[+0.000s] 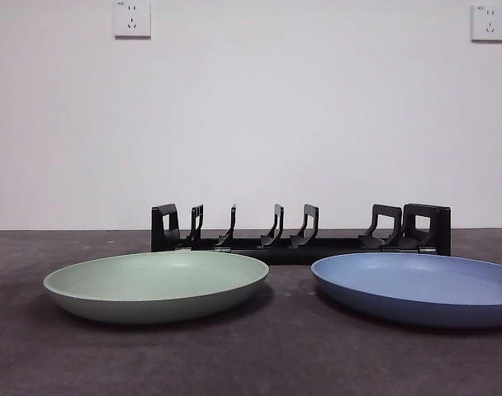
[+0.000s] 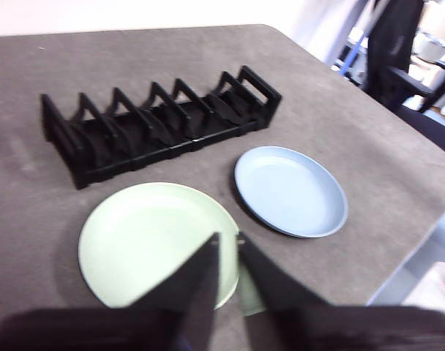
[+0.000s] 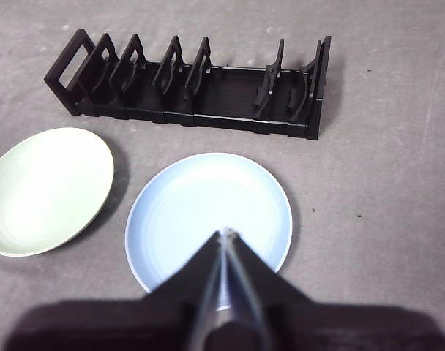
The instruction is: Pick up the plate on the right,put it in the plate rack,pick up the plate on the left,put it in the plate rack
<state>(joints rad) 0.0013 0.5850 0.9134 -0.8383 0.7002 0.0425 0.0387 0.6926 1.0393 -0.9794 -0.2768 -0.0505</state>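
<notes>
Both plates lie flat on the grey table (image 1: 251,363): blue plate (image 1: 416,287) near right, green plate (image 1: 156,283) near left, close together but apart. We hover above them. Right gripper (image 3: 226,235) over the blue plate, jaws together; left gripper (image 2: 226,240) over the green plate, jaws slightly apart. We judge the plates light, stiff, smooth, likely slippery; only the raised rim offers a pinch. Plate rack (image 1: 300,235) stands just behind, slots empty.
</notes>
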